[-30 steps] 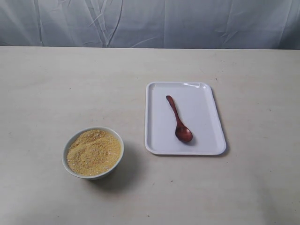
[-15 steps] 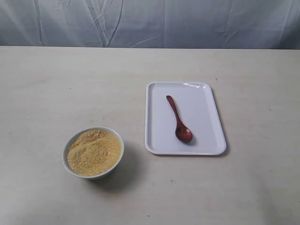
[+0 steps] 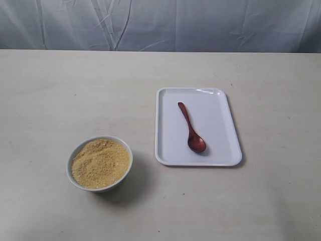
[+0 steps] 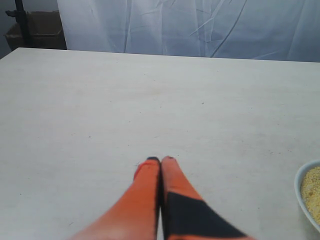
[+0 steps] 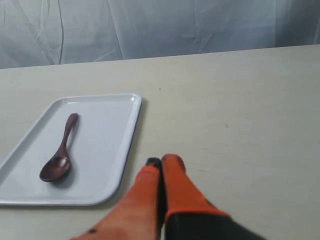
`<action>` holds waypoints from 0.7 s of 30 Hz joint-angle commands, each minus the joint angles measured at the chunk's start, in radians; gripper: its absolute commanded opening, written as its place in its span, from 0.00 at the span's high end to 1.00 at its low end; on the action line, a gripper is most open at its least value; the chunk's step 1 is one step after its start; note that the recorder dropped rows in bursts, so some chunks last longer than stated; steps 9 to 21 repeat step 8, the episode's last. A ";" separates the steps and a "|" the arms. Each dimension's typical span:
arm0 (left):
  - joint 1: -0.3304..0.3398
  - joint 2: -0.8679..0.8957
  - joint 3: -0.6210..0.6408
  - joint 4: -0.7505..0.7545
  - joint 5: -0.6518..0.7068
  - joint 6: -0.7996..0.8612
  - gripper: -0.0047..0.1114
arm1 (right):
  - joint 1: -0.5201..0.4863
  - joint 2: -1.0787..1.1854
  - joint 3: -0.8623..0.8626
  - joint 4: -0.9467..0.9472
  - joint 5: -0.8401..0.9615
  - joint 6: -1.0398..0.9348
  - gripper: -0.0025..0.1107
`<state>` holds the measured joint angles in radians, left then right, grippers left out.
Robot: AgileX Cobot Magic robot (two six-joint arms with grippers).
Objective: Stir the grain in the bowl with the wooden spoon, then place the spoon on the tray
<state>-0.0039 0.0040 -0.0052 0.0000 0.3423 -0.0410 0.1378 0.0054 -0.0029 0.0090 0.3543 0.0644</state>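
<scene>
The wooden spoon (image 3: 191, 128) is lying flat on the tray (image 3: 218, 125), ahead of the right gripper (image 5: 161, 161) and off to one side of it, with its oval end sitting nearer the gripper and its handle pointing away. The tray's closest corner is sitting near the orange fingertips (image 5: 173, 165) without touching them. The right gripper's fingers are pressing together and gripping nothing, hanging over the bare table (image 3: 60, 90). The grain (image 3: 100, 163) is filling the bowl (image 3: 70, 175), which is standing well apart from the tray. Only a sliver of its rim is showing beside the left gripper (image 4: 160, 160), off to one side. That gripper's fingers are likewise resting fully together, empty, over the table, with a pale curtain (image 3: 160, 25) hanging beyond
</scene>
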 commanded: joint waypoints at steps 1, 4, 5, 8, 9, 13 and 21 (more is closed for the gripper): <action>0.002 -0.004 0.005 0.000 -0.006 -0.001 0.96 | 0.002 -0.005 0.003 -0.001 -0.009 -0.003 0.98; 0.002 -0.004 0.005 0.000 -0.006 -0.001 0.96 | 0.002 -0.005 0.003 -0.001 -0.009 -0.001 0.98; 0.002 -0.004 0.005 0.000 -0.006 -0.001 0.96 | 0.002 -0.005 0.003 -0.001 -0.005 -0.001 0.98; 0.002 -0.004 0.005 0.000 -0.006 -0.001 0.96 | 0.002 -0.005 0.003 -0.001 -0.002 -0.001 0.98; 0.002 -0.004 0.005 0.000 -0.006 -0.001 0.96 | 0.002 -0.005 0.003 -0.001 -0.002 -0.001 0.98; 0.002 -0.004 0.005 0.000 -0.006 -0.001 0.96 | 0.002 -0.005 0.003 -0.001 -0.002 -0.001 0.98; 0.002 -0.004 0.005 0.000 -0.006 -0.001 0.96 | 0.002 -0.005 0.003 -0.001 -0.002 -0.001 0.98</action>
